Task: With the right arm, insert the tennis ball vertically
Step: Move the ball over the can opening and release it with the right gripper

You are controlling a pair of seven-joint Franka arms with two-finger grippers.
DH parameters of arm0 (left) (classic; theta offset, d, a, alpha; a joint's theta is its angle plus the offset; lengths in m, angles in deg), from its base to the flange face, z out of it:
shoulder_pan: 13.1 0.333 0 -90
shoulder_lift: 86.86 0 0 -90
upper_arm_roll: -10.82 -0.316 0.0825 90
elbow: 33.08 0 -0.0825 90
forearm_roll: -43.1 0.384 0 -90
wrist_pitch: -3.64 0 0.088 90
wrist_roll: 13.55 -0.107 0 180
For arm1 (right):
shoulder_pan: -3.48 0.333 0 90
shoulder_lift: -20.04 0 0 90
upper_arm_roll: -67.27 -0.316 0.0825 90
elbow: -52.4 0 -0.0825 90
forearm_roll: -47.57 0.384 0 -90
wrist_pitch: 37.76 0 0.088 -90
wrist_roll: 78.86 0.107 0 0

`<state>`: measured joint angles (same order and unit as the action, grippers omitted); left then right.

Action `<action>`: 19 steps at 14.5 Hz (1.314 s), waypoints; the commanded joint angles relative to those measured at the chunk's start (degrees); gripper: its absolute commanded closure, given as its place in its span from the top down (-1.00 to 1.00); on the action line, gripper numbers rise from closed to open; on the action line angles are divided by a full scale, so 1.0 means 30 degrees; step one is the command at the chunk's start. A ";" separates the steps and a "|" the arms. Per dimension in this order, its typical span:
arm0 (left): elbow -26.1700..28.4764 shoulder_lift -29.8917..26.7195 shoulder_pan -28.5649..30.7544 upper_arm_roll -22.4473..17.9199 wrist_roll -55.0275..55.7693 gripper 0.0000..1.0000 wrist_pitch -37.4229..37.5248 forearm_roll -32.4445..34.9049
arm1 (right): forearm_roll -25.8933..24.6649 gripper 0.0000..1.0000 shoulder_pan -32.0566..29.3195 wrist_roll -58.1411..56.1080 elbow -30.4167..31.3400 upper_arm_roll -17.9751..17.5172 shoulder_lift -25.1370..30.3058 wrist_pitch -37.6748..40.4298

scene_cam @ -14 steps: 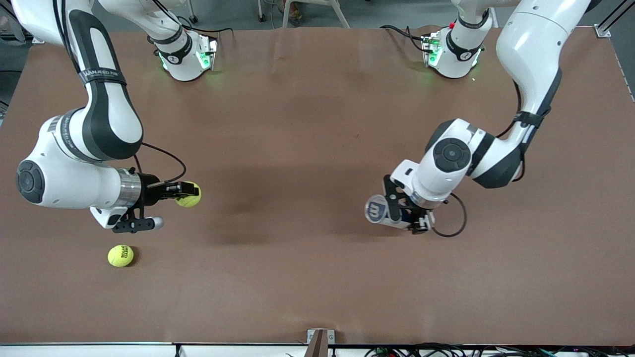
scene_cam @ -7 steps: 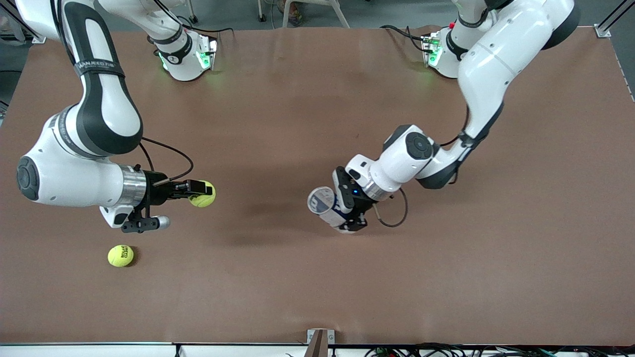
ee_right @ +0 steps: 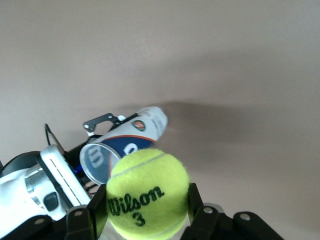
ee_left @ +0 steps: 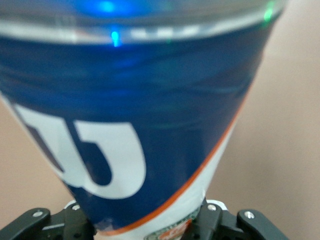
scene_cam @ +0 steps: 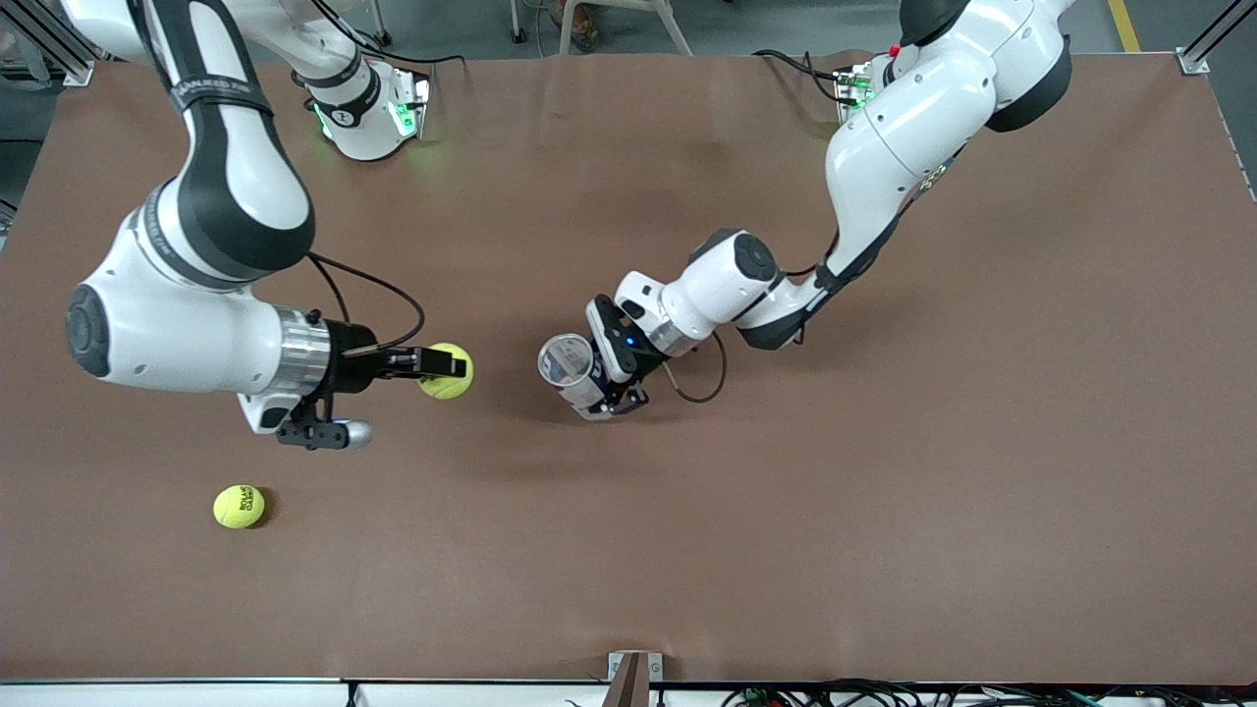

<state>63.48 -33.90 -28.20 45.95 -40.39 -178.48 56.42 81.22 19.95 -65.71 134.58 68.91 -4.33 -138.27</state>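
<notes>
White right arm [scene_cam: 187, 324] with black panels, silver wrist ring.

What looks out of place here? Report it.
A loose tennis ball lies alone on the table toward the right arm's end. Otherwise nothing stands out: the right pincer grips its tennis ball; the left pincer holds the can tilted toward it.

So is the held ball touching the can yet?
Apart. In the front view, bare table shows between the ball in the right gripper and the can held by the left gripper.
</notes>
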 commanded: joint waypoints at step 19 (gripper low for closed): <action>-0.0137 0.1860 -0.0766 -0.0110 0.0510 0.39 -0.2810 -0.0252 | 0.0475 -0.24 0.2974 0.1064 0.0175 0.0156 -0.1425 -0.1097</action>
<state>63.32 -28.24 -30.09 45.78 -38.37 -186.80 56.35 81.39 27.52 -63.23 134.74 69.01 -8.25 -140.55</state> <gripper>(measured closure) 0.300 0.344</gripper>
